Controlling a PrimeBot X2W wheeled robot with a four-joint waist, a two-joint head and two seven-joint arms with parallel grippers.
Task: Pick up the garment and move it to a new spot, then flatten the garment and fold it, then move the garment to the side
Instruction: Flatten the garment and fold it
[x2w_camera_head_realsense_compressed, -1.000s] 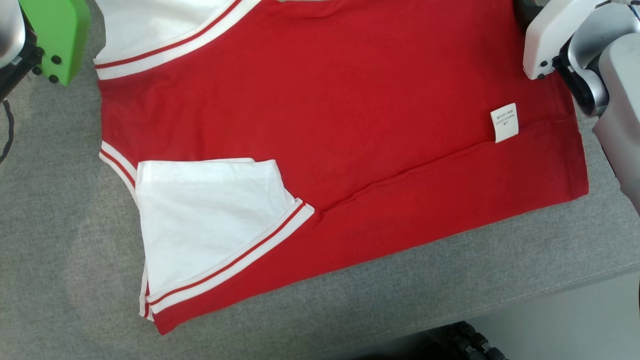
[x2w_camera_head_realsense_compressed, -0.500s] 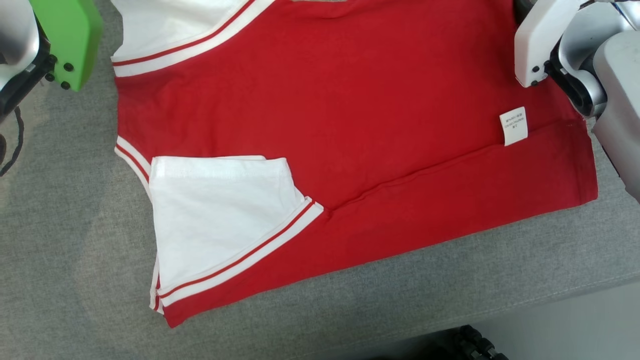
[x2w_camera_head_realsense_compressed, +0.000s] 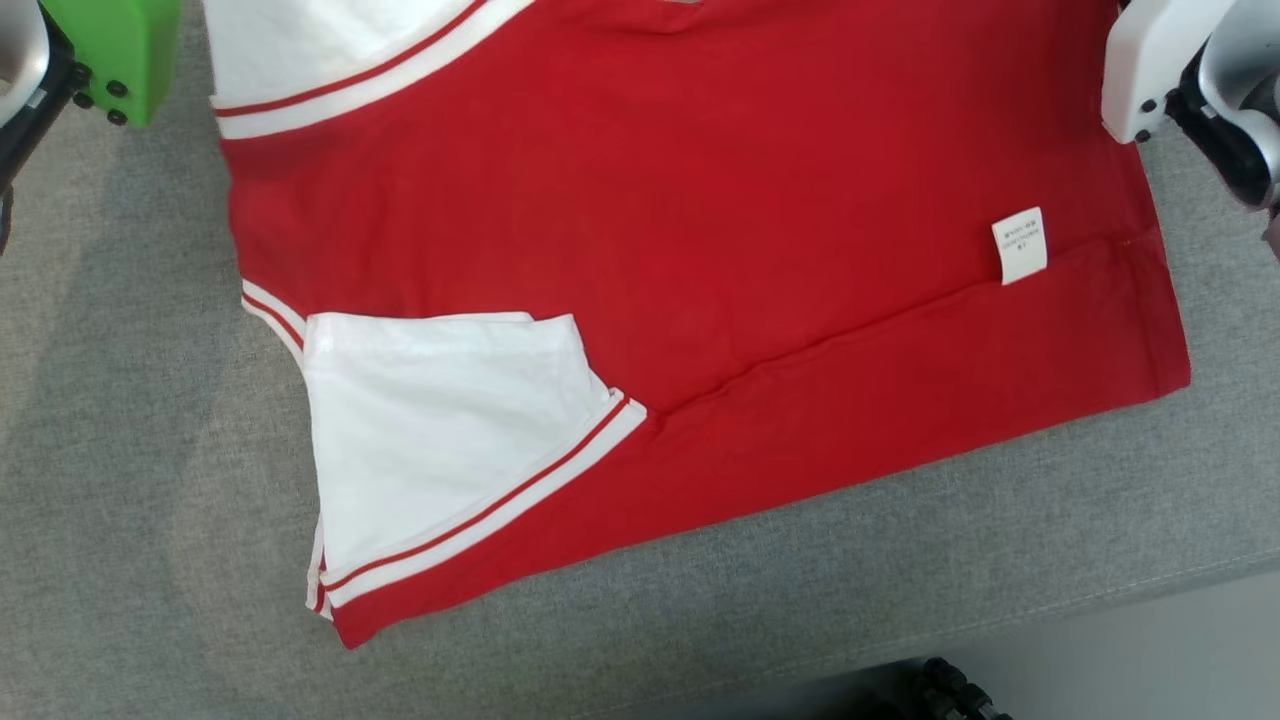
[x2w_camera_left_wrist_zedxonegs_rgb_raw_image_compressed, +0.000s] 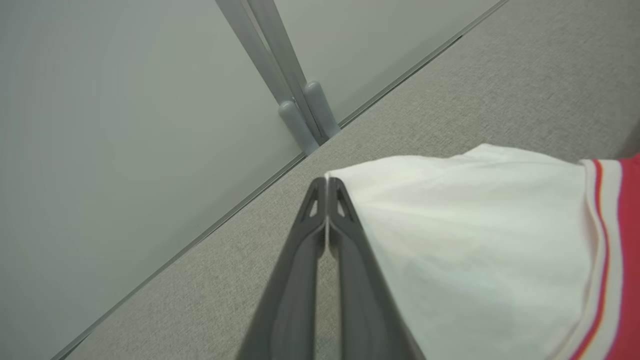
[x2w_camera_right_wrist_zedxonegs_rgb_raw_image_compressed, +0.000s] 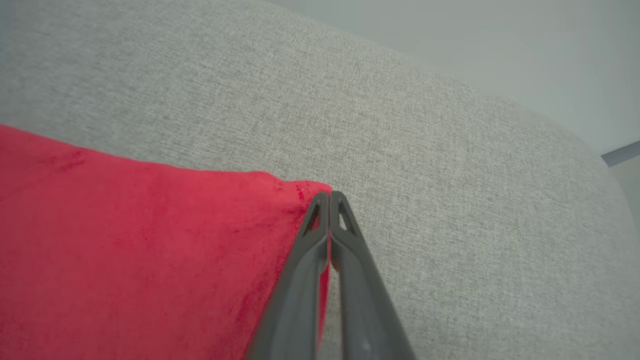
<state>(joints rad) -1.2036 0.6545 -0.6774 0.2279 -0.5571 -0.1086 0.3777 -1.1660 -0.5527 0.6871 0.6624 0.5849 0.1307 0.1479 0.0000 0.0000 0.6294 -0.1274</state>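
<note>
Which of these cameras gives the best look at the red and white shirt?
The head view: it takes in most of the shirt laid out on the grey surface. The left wrist view gives a white sleeve corner pinched in the left hand; the right wrist view, a red corner in the right hand.

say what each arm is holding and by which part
The garment: left jaws pinch the white sleeve's corner, right jaws pinch a red corner.

Grey woven tabletop (x2w_camera_head_realsense_compressed: 120, 450), evenly lit. Pale plain floor (x2w_camera_head_realsense_compressed: 1150, 650) beyond its edge. Two grey rounded posts (x2w_camera_left_wrist_zedxonegs_rgb_raw_image_compressed: 300, 115), maybe frame legs, behind.
</note>
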